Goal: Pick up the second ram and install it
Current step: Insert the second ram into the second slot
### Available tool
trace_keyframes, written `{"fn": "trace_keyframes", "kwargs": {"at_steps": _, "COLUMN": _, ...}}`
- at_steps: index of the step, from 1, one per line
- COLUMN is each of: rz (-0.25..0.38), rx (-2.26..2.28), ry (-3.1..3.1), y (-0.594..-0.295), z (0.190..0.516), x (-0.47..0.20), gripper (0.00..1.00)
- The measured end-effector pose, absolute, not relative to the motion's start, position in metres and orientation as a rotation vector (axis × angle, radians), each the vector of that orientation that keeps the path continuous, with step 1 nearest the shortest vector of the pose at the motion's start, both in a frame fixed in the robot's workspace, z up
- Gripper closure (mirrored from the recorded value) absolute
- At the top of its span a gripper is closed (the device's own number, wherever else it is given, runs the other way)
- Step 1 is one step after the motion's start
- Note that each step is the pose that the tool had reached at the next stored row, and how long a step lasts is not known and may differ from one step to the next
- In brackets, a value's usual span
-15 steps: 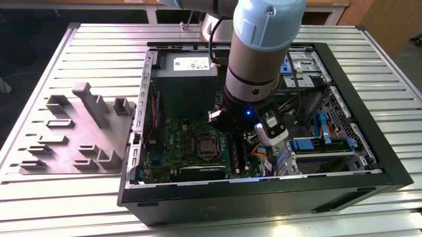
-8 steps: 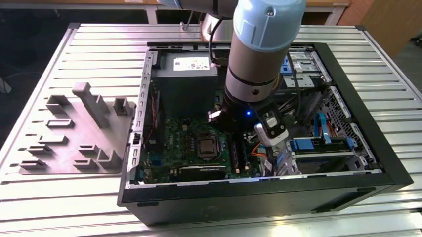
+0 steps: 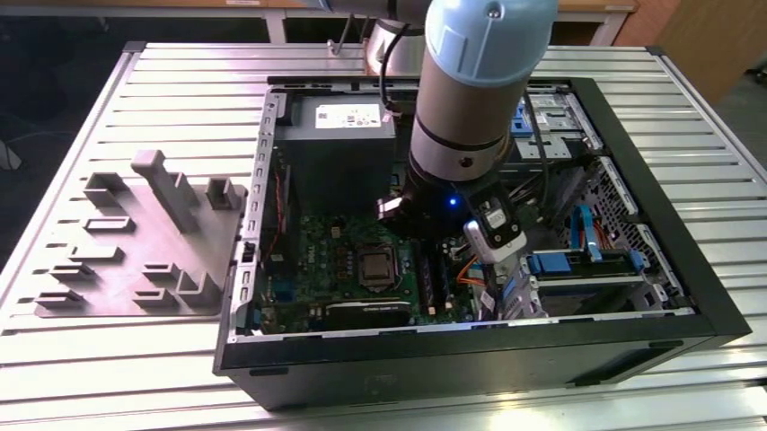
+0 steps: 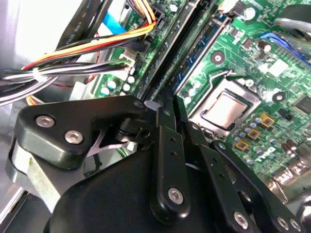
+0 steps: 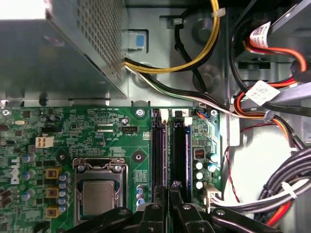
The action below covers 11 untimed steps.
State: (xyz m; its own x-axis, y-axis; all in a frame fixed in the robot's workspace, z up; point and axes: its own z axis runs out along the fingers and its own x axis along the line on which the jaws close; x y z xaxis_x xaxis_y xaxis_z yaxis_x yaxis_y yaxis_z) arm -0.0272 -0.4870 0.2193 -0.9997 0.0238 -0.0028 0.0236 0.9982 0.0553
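In the exterior view, grey fixture blocks (image 3: pixel 144 238) stand on the slatted table (image 3: pixel 108 359) at the exterior view's left, just beside the open computer case (image 3: pixel 480 359). Within it, the arm (image 3: pixel 473 117) reaches down past the grey power-supply box (image 3: pixel 341 135) to the motherboard (image 3: pixel 336 256). In both wrist views the gripper (image 5: pixel 170 190) (image 4: pixel 167 110) sits at one end of the black slot rails (image 5: pixel 158 150). What seems to be the second ram (image 4: pixel 163 56) stands as a thin green-edged strip in a rail there; whether the claw grasps it or is released, I cannot tell.
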Motion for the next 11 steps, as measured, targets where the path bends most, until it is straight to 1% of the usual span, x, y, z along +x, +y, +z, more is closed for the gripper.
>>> {"fn": "trace_keyframes", "kwargs": {"at_steps": 5, "rz": 0.087, "rx": 0.037, "ry": 3.137, "y": -0.487, "z": 0.2291, "x": -0.0272, "gripper": 0.82}}
{"fn": "trace_keyframes", "kwargs": {"at_steps": 11, "rz": 0.087, "rx": 0.037, "ry": 3.137, "y": -0.487, "z": 0.2292, "x": -0.0272, "gripper": 0.82}}
